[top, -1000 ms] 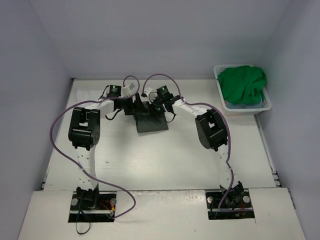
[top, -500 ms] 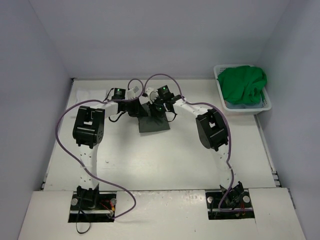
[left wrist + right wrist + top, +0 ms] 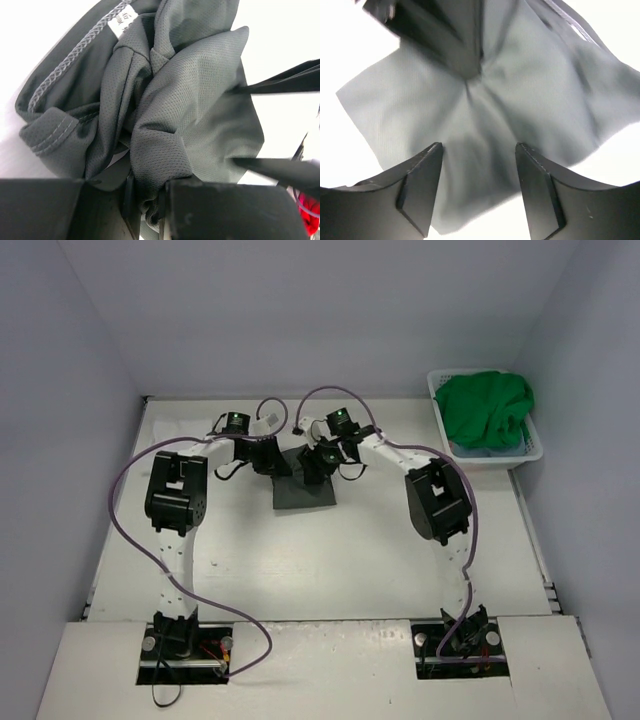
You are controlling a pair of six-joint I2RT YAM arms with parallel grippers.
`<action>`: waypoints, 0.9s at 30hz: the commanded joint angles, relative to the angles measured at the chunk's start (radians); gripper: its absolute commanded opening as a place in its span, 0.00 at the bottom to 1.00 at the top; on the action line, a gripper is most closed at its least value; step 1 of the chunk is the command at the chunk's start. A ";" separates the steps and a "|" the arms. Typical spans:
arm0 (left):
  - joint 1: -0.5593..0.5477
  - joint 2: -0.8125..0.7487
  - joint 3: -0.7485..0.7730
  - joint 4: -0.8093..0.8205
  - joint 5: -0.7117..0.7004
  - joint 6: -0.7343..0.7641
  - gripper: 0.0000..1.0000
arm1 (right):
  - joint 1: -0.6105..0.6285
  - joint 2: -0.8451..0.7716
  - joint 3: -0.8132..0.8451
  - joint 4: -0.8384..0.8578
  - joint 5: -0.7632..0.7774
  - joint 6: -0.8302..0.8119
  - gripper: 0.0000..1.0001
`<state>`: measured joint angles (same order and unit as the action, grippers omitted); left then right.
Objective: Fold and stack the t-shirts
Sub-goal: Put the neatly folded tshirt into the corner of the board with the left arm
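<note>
Left end effector and right end effector meet at the far middle of the counter in the overhead view. The left sits at the left side of the dark grey shirt, the right over its middle. The shirt spreads from them toward the arm bases as a compact dark patch. Well apart at the far right, the laundry basket holds a heaped green shirt.

From the left wrist, we see the left end effector pressed together on a gathered fold of the grey mesh. The cloth fans out beyond it, with the collar and its white label up to the left. Two dark fingers of the right end effector stand apart at the cloth's right edge.

From the right wrist, the right end effector is spread with nothing between its jaws, and the shirt lies just beyond them. Straight ahead, the left end effector pinches the cloth where the creases radiate.

We judge the coming move turns on this: the left arm alone holds the shirt. The loose cloth lies directly ahead of the right end effector, so that arm is well placed to take a hold beside the left's.
</note>
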<state>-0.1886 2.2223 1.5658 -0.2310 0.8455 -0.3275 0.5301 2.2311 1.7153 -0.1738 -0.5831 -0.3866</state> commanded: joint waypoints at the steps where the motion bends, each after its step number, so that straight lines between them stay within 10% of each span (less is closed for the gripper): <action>1: 0.038 -0.038 0.045 -0.171 -0.053 0.113 0.00 | -0.087 -0.206 -0.016 -0.041 -0.113 -0.047 0.58; 27: 0.081 -0.243 0.408 -0.660 -0.410 0.590 0.00 | -0.153 -0.623 -0.326 -0.064 0.034 -0.060 0.59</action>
<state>-0.1181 2.0621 1.9141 -0.8223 0.5053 0.1669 0.3851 1.6894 1.3811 -0.2741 -0.5346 -0.4679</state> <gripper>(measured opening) 0.070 0.593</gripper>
